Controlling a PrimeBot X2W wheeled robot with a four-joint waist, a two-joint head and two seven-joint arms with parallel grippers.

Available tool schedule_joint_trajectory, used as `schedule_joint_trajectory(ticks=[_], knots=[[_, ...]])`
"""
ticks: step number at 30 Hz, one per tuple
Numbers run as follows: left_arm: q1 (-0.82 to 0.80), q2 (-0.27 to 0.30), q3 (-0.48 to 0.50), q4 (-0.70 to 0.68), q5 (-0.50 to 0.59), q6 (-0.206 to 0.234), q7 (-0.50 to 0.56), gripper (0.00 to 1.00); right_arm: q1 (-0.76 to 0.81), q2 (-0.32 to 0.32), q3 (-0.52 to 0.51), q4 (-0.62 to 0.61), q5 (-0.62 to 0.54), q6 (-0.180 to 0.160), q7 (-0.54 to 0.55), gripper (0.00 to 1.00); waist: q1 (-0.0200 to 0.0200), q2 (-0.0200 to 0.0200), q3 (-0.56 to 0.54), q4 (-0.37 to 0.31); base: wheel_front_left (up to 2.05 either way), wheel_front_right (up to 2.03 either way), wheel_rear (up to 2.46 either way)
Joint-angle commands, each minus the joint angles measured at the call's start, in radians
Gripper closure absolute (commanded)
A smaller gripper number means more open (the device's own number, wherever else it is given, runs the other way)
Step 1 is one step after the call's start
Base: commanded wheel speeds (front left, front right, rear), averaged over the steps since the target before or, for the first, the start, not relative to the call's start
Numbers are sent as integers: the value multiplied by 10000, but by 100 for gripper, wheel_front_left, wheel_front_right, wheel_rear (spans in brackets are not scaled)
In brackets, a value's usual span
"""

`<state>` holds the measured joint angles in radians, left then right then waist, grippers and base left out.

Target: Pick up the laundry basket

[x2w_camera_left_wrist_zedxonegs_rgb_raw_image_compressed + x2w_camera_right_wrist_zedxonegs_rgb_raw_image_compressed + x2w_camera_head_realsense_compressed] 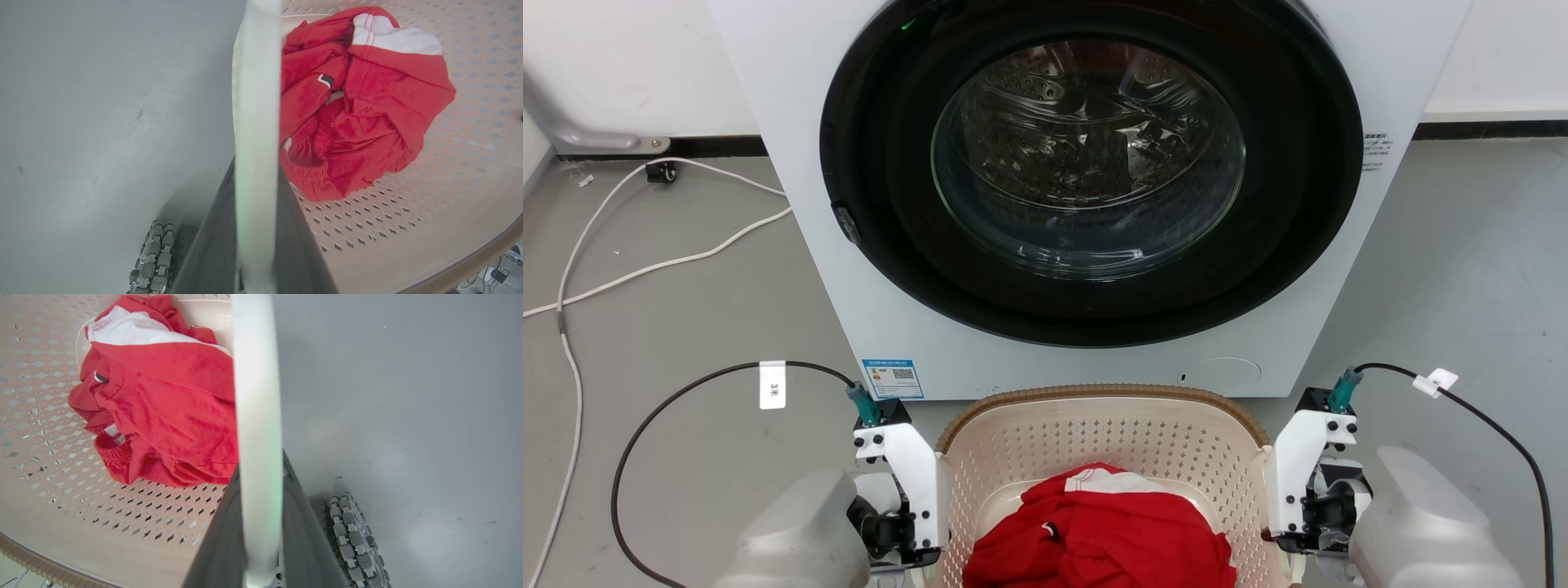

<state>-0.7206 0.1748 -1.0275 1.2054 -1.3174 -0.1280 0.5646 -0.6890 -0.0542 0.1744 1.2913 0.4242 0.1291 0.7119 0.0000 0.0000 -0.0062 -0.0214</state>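
Now the laundry basket runs off the bottom edge; left gripper and right gripper clamp its white handles.

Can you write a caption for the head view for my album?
Left pincer and right pincer hold the laundry basket of red clothes before the washing machine.

Materials at the washing machine front.
Panel: smooth, glossy white. Door ring: glossy black around clear glass, with a bright perforated metal drum behind it. Laundry basket: matt cream perforated plastic, brown woven-look rim, smooth white handle. Garment: soft, creased red cloth. Floor: smooth matt grey.
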Motion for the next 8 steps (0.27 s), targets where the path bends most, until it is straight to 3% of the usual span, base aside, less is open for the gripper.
schedule_joint_trajectory(ticks=[1,8], knots=[[96,-33,-12,-17,-73,-45,-45,100,120,70,-30,-39,20,29,-41,100,0,0,-6,2,0,0,0],[58,-24,-48,-21,-82,-46,-86,100,104,70,-35,-39,53,29,-48,100,0,0,4,5,0,0,0]])
